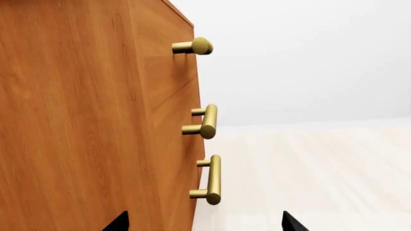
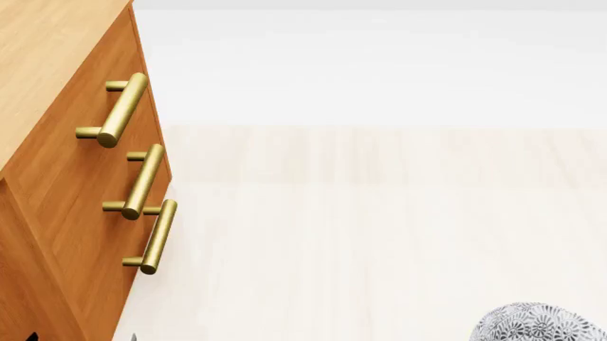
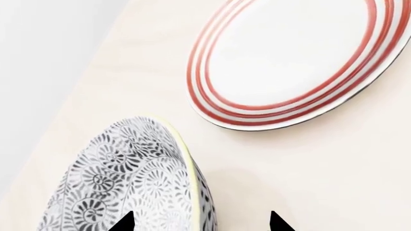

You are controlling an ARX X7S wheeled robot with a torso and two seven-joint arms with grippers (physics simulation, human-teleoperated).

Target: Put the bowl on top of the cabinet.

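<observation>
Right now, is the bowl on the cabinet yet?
No. The bowl sits low by the plate, between the right gripper's fingertips; head view shows the cabinet top bare where visible.

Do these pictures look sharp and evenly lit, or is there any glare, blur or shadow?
Head view: sharp, flat bright light, soft sheen on the brass handles. Left wrist view: crisp wood grain on the cabinet, no glare. Right wrist view: the bowl and plate are sharp, each casting only a faint soft shadow.
</observation>
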